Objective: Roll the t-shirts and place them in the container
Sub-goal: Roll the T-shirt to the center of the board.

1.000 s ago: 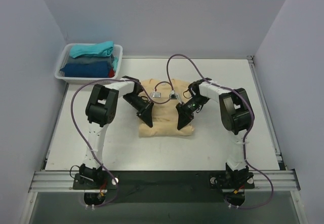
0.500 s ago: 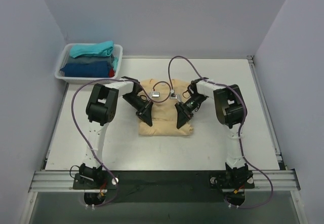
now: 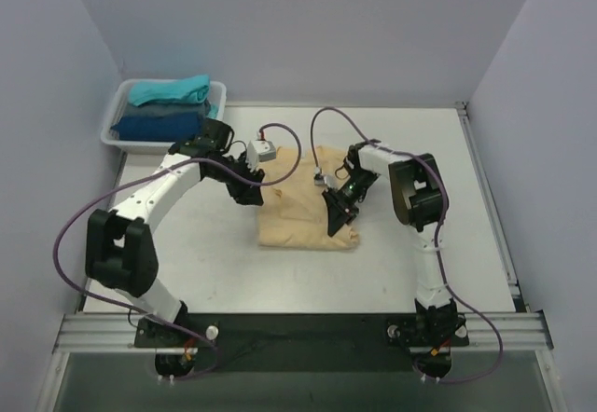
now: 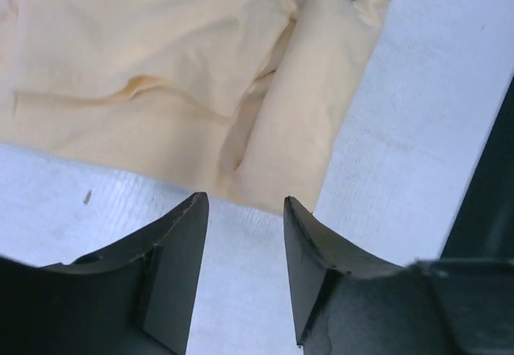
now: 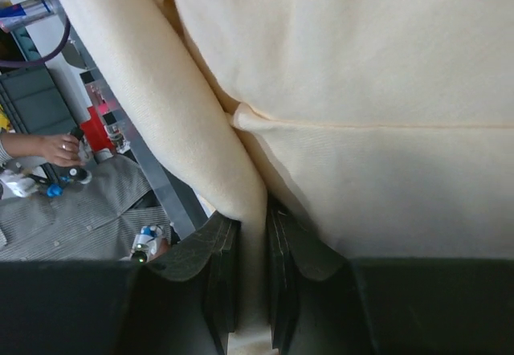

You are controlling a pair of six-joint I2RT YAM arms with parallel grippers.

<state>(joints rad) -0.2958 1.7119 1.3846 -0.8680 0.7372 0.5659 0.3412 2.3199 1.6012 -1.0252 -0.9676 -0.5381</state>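
Basket [image 3: 111,125] behind-left of t-shirt [image 3: 298,218]

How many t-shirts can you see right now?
4 clearly: a beige t-shirt lying on the table, and a teal, a grey and a dark blue t-shirt in the white basket. More may be hidden in that stack.

The right gripper [image 5: 250,238] is pinching a thick folded edge of the beige t-shirt [image 5: 361,74] between its dark fingers [image 5: 215,250]. The cloth is filling most of the frame above them, and at far left what may be a person's hand [image 5: 44,148] is resting among blurred clutter.
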